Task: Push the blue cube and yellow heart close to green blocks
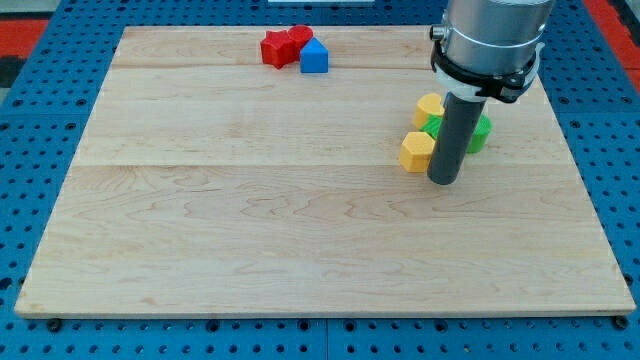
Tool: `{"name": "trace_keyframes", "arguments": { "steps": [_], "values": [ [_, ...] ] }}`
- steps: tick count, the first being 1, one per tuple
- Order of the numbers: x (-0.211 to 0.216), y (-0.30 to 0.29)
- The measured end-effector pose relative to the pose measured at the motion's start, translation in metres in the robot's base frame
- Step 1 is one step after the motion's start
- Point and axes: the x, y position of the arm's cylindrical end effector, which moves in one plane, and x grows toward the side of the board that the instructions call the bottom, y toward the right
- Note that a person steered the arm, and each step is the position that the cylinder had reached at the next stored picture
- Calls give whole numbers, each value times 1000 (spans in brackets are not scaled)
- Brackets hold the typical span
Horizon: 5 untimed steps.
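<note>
My tip (pixel 443 182) rests on the board at the view's right, just right of and below a yellow block (pixel 416 151). A second yellow block (pixel 430 108) lies above it; I cannot tell which is the heart. Green blocks (pixel 481 133) sit between and right of the yellow ones, partly hidden by the rod, with a green edge (pixel 434 126) showing on the left. A blue cube (pixel 314 57) sits near the top edge, touching two red blocks (pixel 276 48) on its left.
The wooden board (pixel 300 220) lies on a blue pegboard surface (pixel 40 90). The arm's grey housing (pixel 490 40) hangs over the board's top right and the dark rod hides part of the green blocks.
</note>
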Motion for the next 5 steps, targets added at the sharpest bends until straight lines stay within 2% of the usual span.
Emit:
{"name": "trace_keyframes", "arguments": {
  "steps": [1,2,3,4,5],
  "values": [
    [0,0],
    [4,26],
    [4,81],
    [-40,124],
    [-71,104]
  ]
}}
